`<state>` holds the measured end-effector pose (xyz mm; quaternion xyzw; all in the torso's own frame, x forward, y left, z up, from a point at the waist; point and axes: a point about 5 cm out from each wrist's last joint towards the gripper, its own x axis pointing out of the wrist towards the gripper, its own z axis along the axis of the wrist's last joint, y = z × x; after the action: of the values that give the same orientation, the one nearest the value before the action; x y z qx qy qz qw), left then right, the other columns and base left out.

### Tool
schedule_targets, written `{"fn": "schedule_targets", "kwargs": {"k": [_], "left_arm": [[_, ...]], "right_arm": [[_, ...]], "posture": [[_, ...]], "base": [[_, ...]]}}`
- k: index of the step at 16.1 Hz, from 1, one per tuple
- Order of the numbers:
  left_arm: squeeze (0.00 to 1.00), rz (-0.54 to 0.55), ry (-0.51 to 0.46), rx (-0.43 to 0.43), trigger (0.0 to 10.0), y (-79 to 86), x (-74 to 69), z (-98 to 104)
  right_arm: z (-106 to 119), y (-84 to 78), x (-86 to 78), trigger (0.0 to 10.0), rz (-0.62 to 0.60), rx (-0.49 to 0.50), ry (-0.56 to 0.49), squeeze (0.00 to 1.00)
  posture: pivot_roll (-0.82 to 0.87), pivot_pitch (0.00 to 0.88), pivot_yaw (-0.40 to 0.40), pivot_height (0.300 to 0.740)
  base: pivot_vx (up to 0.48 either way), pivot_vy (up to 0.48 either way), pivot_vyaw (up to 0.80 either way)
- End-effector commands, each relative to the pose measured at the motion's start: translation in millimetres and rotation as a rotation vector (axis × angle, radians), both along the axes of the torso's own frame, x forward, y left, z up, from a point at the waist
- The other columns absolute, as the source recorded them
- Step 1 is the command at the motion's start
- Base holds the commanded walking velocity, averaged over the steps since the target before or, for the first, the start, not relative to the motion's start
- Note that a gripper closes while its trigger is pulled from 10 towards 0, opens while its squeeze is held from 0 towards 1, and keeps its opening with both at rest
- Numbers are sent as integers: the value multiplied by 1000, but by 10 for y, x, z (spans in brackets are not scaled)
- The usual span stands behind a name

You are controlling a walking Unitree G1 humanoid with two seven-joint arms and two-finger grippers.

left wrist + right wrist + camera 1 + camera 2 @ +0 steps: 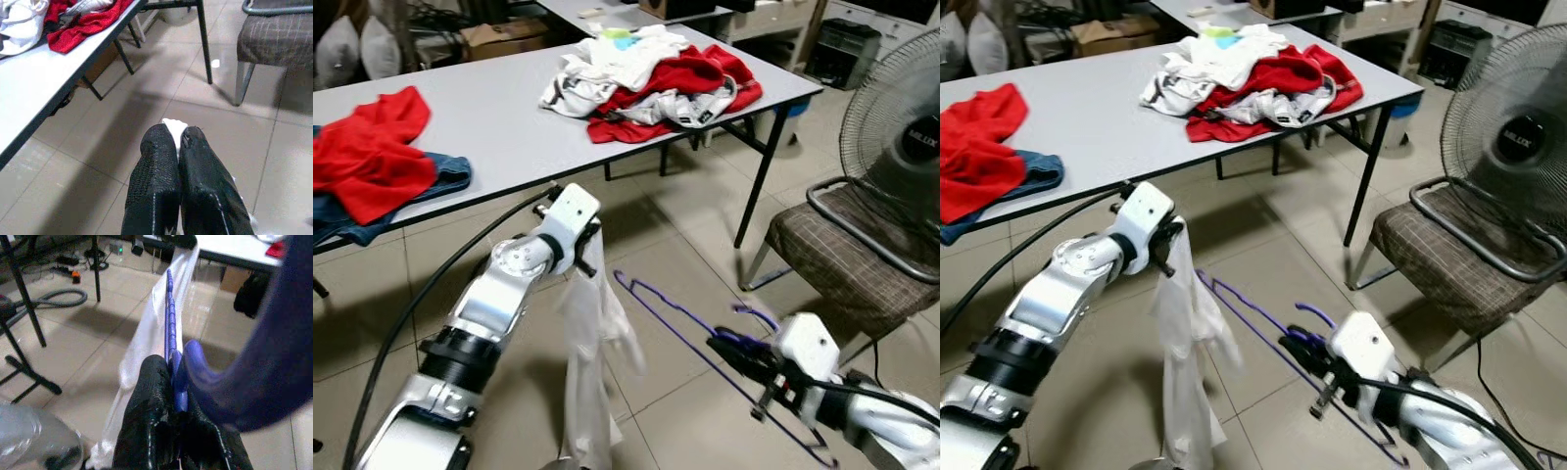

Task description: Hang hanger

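Note:
My left gripper (pixel 589 245) is shut on the top of a white garment (pixel 590 362) that hangs limp from it toward the floor. In the left wrist view a bit of white cloth (pixel 174 128) pokes out between the closed fingers (pixel 156 171). My right gripper (pixel 732 354) is shut on a purple wire hanger (pixel 675 323), held low and to the right of the garment, with one end reaching toward the cloth. Looking along the right wrist, the purple hanger (pixel 169 318) runs straight out from the gripper (pixel 172 382) against the white garment (pixel 146 347).
A grey folding table (pixel 509 108) stands ahead with a pile of red and white clothes (pixel 651 83) and a red and blue heap (pixel 372 162). At right are a chair (pixel 847 259) and a standing fan (pixel 901 127). Tiled floor lies below.

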<state>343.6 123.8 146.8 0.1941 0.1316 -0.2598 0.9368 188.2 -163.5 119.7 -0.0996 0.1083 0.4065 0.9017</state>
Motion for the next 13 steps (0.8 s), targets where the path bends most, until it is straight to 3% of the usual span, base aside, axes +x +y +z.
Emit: {"fn": "schedule_targets", "kwargs": {"k": [1, 7, 11, 13], "left_arm": [[0, -25, -64, -41, 10000, -58, 62, 193], [0, -83, -114, -56, 10000, -66, 100, 352], [0, -306, -164, -82, 10000, -77, -2, 446], [0, -442, -146, -22, 10000, 72, -9, 501]], "right_arm": [[-30, 16, 43, 10000, -8, -17, -6, 0], [11, 6, 202, 10000, -73, -5, -45, 0], [69, -116, 237, 10000, -102, -23, -75, 0], [147, -274, 199, 10000, -55, -48, -79, 0]], "posture": [[3, 0, 53, 740], [16, 0, 54, 740], [15, 0, 50, 740], [10, 0, 53, 740]], "base": [[0, 0, 0], [0, 0, 0], [0, 0, 0], [0, 0, 0]]}}
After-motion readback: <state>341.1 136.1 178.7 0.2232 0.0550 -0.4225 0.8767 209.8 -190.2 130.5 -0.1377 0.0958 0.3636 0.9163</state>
